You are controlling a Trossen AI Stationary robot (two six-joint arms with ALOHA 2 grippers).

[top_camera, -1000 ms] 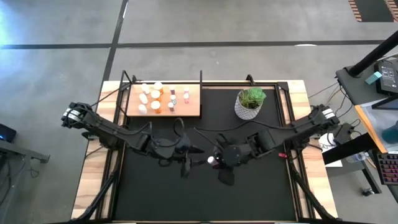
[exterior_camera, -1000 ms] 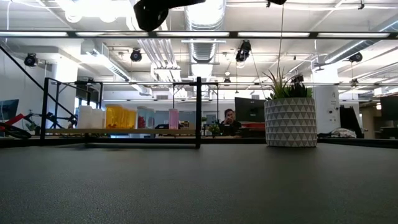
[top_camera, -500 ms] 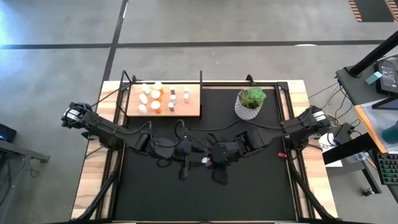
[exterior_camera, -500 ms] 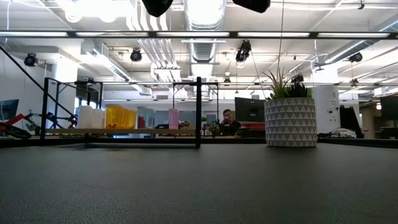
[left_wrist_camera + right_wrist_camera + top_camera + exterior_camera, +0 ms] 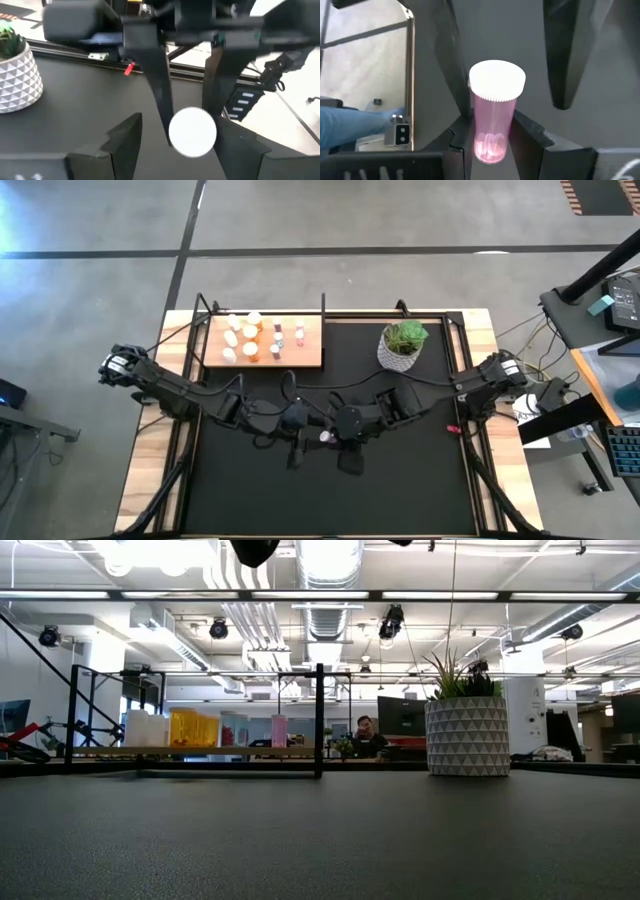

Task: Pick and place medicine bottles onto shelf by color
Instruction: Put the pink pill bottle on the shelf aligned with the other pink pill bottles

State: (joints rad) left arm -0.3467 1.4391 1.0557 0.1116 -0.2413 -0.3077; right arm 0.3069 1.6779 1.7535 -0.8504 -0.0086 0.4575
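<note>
Right gripper (image 5: 330, 438): positioned above the middle of the black surface (image 5: 420, 480); closed on a pink bottle (image 5: 495, 117), which is clamped at its lower body between the two fingers (image 5: 532, 137), the white cap pointing away from the wrist.
Pink bottle: held clear of the surface, lying roughly level; its white cap (image 5: 193, 131) is seen end-on from the left wrist view, facing the left gripper.
Left gripper (image 5: 300, 442): held just beside the right gripper, tip to tip, over the middle of the surface; its fingers (image 5: 122, 142) are parted to either side of the cap, and no contact with the bottle can be made out.
Bottle relative to left gripper: the cap is seen between the parted left fingers, just ahead of them; whether it has entered the gap cannot be told.
Shelf (image 5: 310, 356): a pale wooden board at the far left of the surface, well away from both grippers.
Bottles on shelf (image 5: 250, 336): standing upright in small rows; white ones lie at the end farther from the grippers, orange ones in the middle, pink ones at the nearer end.
Potted plant (image 5: 401, 345): a white patterned pot with green leaves, standing on the surface beyond the right gripper, apart from the shelf.
</note>
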